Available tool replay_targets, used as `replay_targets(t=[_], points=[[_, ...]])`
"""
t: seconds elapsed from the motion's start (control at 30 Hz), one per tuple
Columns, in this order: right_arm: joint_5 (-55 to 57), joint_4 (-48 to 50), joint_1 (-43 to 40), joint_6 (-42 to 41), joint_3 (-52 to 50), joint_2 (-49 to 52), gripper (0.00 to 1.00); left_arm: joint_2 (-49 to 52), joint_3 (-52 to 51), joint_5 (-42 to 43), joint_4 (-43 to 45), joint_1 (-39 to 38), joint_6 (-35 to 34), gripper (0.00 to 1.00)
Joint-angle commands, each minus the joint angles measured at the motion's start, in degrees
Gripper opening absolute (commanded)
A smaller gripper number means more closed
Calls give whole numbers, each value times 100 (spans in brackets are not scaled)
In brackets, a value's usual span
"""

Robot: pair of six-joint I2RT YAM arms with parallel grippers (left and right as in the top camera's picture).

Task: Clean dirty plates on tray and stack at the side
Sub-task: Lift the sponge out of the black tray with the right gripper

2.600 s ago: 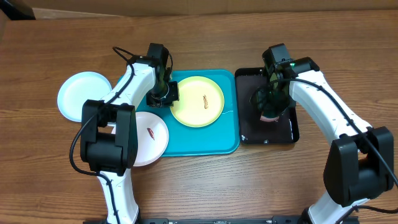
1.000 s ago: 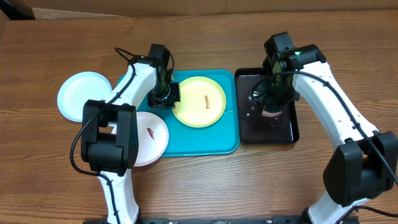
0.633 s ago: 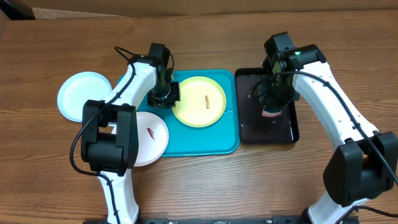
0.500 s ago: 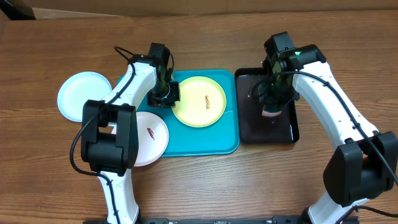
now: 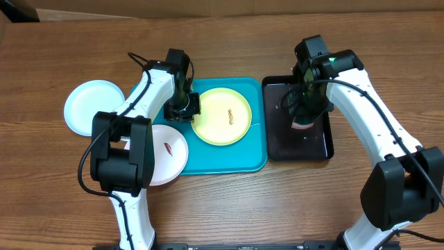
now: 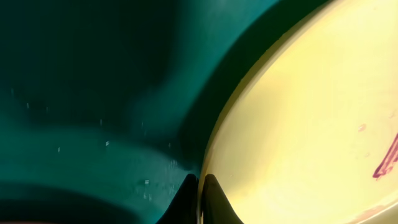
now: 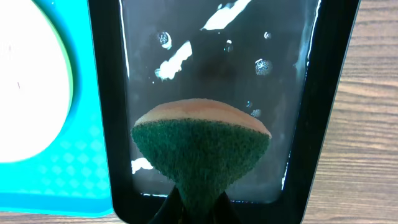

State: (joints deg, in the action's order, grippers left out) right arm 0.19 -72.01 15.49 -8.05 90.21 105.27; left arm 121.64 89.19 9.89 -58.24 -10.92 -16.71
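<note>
A yellow plate [image 5: 222,114], smeared red, lies on the blue tray [image 5: 243,156], its left rim pinched in the closed left claw [image 6: 200,190]. The right claw [image 7: 198,208] squeezes a sponge [image 7: 200,149] over the black tray [image 5: 277,142]; it should cross to the smear while the plate is held firm. A white plate [image 5: 166,156] overlaps the tray's left edge.

The yellow-green plate [image 5: 222,115], smeared, lies flat on the turquoise tray [image 5: 236,158]. The smeared white plate [image 5: 168,154] overhangs its left rim. The mint plate [image 5: 90,104] apparently rests outside.
</note>
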Motion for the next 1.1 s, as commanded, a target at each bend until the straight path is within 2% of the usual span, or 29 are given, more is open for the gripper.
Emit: replay_targets(t=[0.0,0.1,0.27,0.4,0.53,0.8,0.93,1.07], points=[[-35,-26,33,-229,35,-103,4,-17,103,20,-186,-70,-37,4],[-28,146,92,-243,-240,-101,4,-17,87,22,-256,-79,-284,4],[-2,774,184,-240,-846,-101,4,-17,87,22,-199,-79,-280,4],[118,911,181,-227,-935,-96,4,-17,87,24,-173,-90,-280,4],[162,710,181,-197,-693,-103,4,-17,87,22,-131,-122,-280,4],[162,107,188,-201,444,-103,4,-17,87,22,-57,-157,-275,4],[-83,144,199,-201,820,-103,4,-17,87,22,-37,-157,-275,4],[-861,566,382,-201,885,-101,4,-17,87,22,17,-162,-278,4]])
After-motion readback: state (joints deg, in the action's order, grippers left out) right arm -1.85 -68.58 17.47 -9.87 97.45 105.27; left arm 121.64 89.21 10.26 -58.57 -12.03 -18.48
